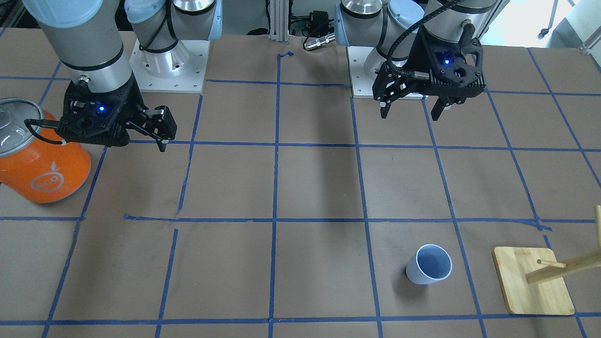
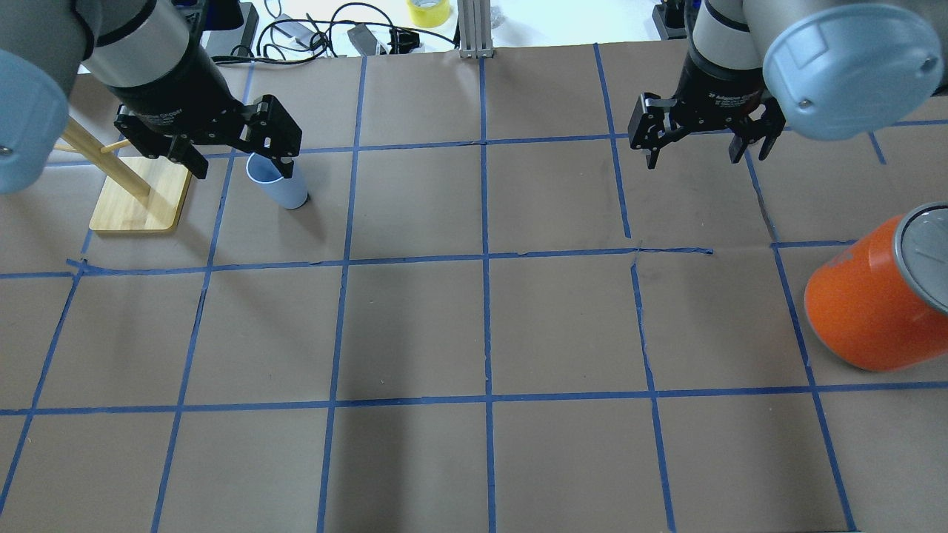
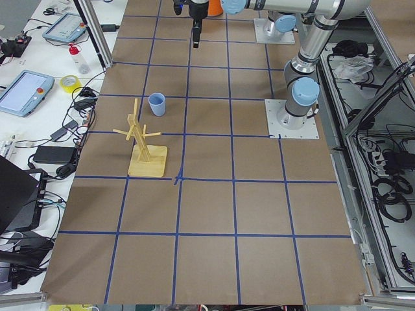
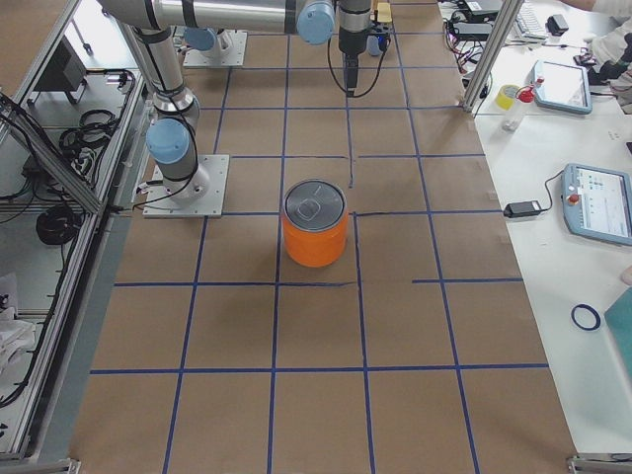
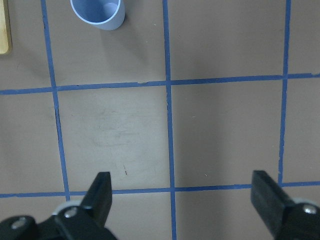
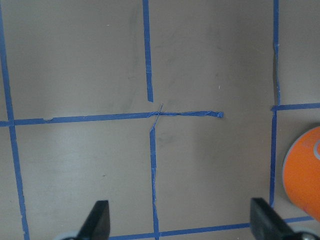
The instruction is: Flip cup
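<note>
The cup [image 1: 428, 270] is small, pale bluish-white and stands upright with its rim up, near the table's far edge on my left side. It also shows in the overhead view [image 2: 285, 189], partly behind my left gripper, and at the top of the left wrist view [image 5: 97, 12]. My left gripper [image 2: 243, 169] is open and empty, held high above the table on the near side of the cup; its fingers [image 5: 100, 192] frame bare table. My right gripper [image 2: 694, 155] is open and empty, hanging above the table far from the cup.
A large orange can [image 2: 874, 296] with a silver top stands on my right side, and its edge shows in the right wrist view [image 6: 305, 170]. A wooden peg rack on a square base [image 2: 141, 196] stands just left of the cup. Blue tape lines grid the brown table.
</note>
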Controlling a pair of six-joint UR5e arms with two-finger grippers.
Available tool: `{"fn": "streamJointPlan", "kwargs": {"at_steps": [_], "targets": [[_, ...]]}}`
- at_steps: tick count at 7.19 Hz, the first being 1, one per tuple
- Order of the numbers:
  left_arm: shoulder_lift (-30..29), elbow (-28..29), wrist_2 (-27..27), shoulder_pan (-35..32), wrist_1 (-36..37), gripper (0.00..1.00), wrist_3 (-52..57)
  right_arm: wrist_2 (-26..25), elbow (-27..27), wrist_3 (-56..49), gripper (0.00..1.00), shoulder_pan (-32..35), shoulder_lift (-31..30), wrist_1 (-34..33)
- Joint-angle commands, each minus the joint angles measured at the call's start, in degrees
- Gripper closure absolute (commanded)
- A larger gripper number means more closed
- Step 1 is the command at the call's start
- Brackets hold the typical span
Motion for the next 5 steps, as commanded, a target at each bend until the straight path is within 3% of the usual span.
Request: {"fn": "streamJointPlan", "kwargs": {"at_steps": [1,5], "targets": [[0.2,0.0,0.0,0.0,-0.1,0.0,0.0,0.0,0.0,0.1,0.0,0.0,0.0,0.0],[0.2,0.4,0.0,0.1,-0.1,0.0,0.0,0.0,0.0,0.1,0.0,0.0,0.0,0.0]]}}
